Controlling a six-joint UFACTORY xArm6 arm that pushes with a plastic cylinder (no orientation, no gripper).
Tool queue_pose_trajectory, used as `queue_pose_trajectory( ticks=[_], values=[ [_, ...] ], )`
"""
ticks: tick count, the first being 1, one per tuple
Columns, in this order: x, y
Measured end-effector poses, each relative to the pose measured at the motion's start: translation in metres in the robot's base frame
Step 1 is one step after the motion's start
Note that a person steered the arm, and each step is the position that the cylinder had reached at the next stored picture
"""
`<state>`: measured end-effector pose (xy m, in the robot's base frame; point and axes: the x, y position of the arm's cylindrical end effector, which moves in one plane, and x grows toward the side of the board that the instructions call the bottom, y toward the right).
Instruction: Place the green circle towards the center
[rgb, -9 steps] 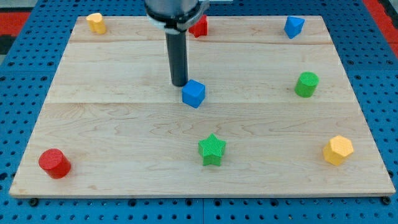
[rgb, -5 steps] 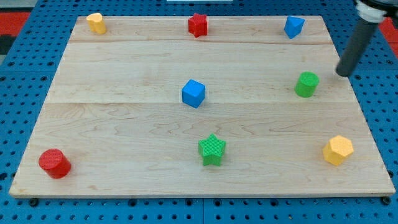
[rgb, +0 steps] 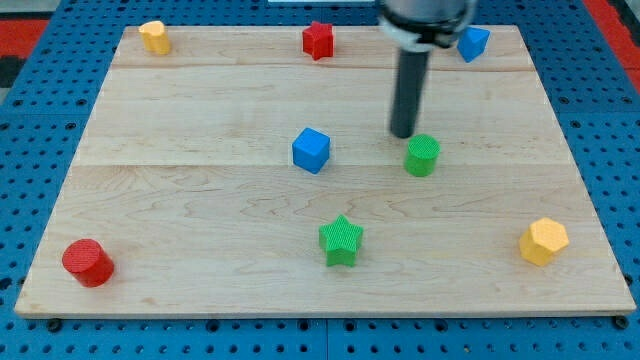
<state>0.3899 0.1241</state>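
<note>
The green circle (rgb: 422, 155), a short green cylinder, stands on the wooden board (rgb: 200, 200) a little right of the middle. My tip (rgb: 403, 134) is just above and left of it in the view, close to it or touching it. The dark rod rises from the tip to the view's top. A blue cube (rgb: 311, 150) sits to the left of the green circle, near the board's middle.
A green star (rgb: 341, 240) lies below the middle. A red cylinder (rgb: 87, 262) is at bottom left, a yellow hexagon block (rgb: 544, 241) at bottom right. Along the top stand a yellow block (rgb: 154, 36), a red star (rgb: 318, 40) and a blue block (rgb: 472, 43).
The green circle has slid left from the board's right side to just right of the middle. My tip swung from the blue cube to the right edge, then back left.
</note>
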Motion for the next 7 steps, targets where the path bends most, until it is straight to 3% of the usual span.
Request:
queue_pose_trajectory(
  ticks=[1,2,5,6,7],
  values=[
    [0.008,0.061],
    [0.031,0.067],
    [0.036,-0.064],
    [0.035,0.010],
    [0.044,0.125]
  ],
)
